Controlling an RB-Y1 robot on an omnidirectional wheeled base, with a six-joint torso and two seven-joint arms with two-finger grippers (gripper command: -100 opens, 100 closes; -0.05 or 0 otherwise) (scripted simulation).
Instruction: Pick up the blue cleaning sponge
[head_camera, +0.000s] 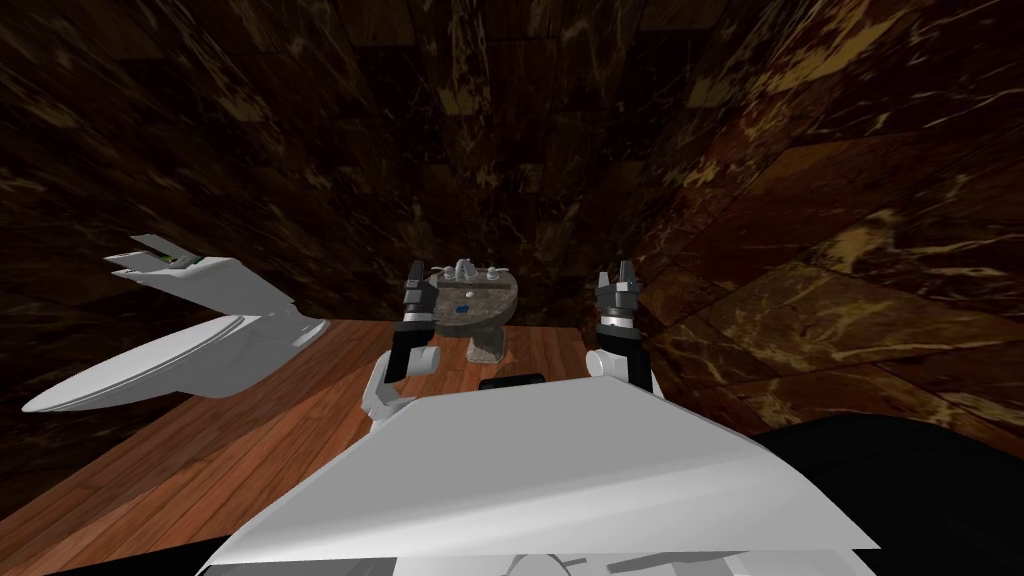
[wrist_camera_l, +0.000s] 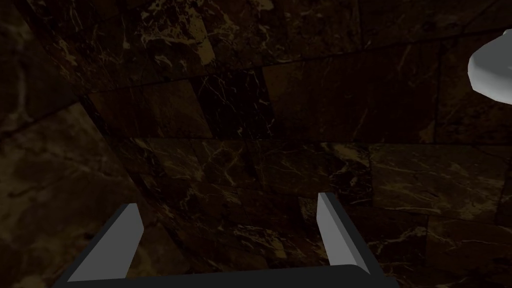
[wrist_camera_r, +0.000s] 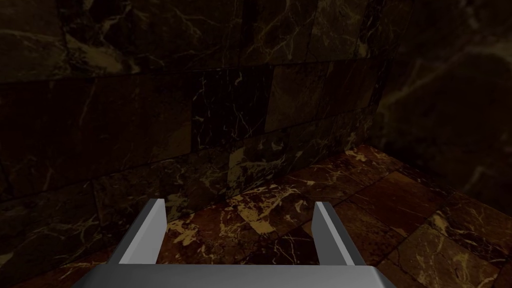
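A small blue sponge (head_camera: 461, 310) lies on the round stone top of a pedestal sink (head_camera: 478, 298) straight ahead, against the dark marble wall. My left gripper (head_camera: 418, 283) is raised just left of the sink, short of the sponge, and in the left wrist view its fingers (wrist_camera_l: 130, 235) stand open with nothing between them. Right of the sink my right gripper (head_camera: 617, 283) is raised too; its fingers (wrist_camera_r: 150, 230) are open and empty.
A white toilet (head_camera: 180, 340) with its lid and tank stands at the left on the wooden floor (head_camera: 250, 440). Taps (head_camera: 464, 269) sit at the back of the sink. Dark marble walls close in ahead and on the right.
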